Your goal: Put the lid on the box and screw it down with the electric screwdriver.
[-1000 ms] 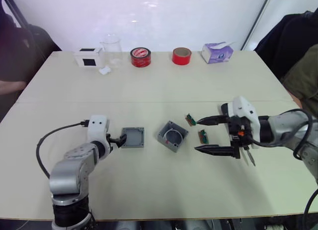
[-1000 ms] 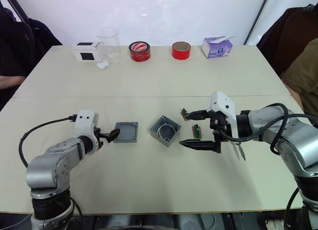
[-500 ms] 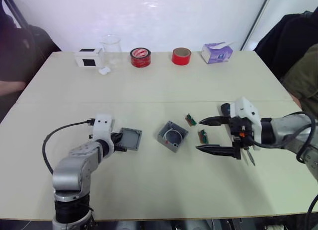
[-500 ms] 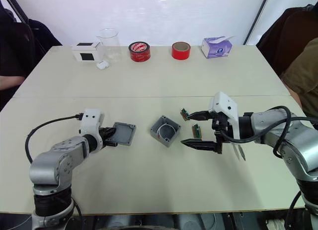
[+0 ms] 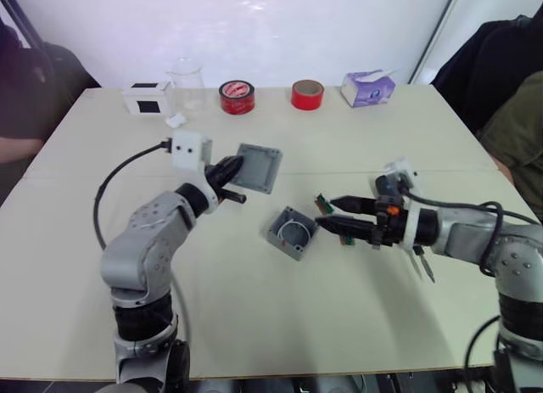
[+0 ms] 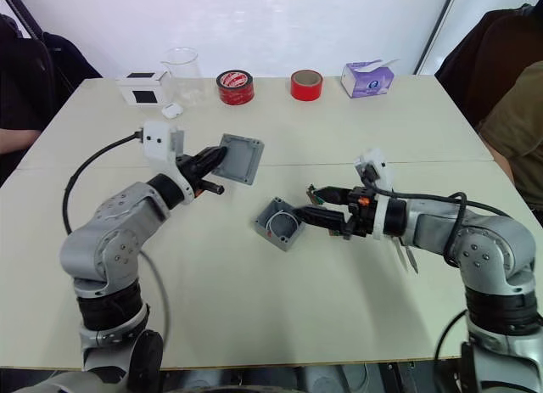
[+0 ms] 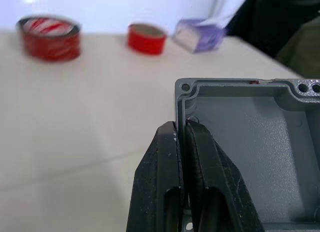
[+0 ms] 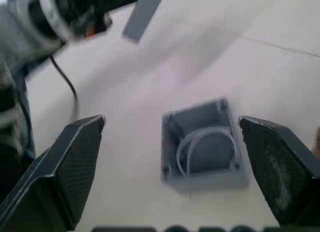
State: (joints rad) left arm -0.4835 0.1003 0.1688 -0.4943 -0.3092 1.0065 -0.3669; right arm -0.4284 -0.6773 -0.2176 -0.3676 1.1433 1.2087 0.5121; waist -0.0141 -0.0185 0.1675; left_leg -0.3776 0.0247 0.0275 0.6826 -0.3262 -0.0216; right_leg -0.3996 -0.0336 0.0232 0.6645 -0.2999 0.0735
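Your left tool [image 5: 231, 166] pinches the lid [image 5: 257, 167] by its rim, airborne beside the box [image 5: 292, 232]; right tool [image 5: 329, 213] spread wide facing it, presumably to steady it.

No legible text, label, brand, number or sign anywhere. Print on patterned red tape roll [image 5: 237, 97] and purple tissue pack [image 5: 368, 87] too small to read.

The right gripper [image 5: 327, 216] is pointing, fingers spread, at the box [image 5: 293, 232] just ahead; two small circuit boards [image 5: 323, 203] are lying close beside its fingers. Bare table [image 5: 254, 317] is lying open between the box and the left gripper [image 5: 234, 167], which is gripping the lid [image 5: 257, 167] off the surface.
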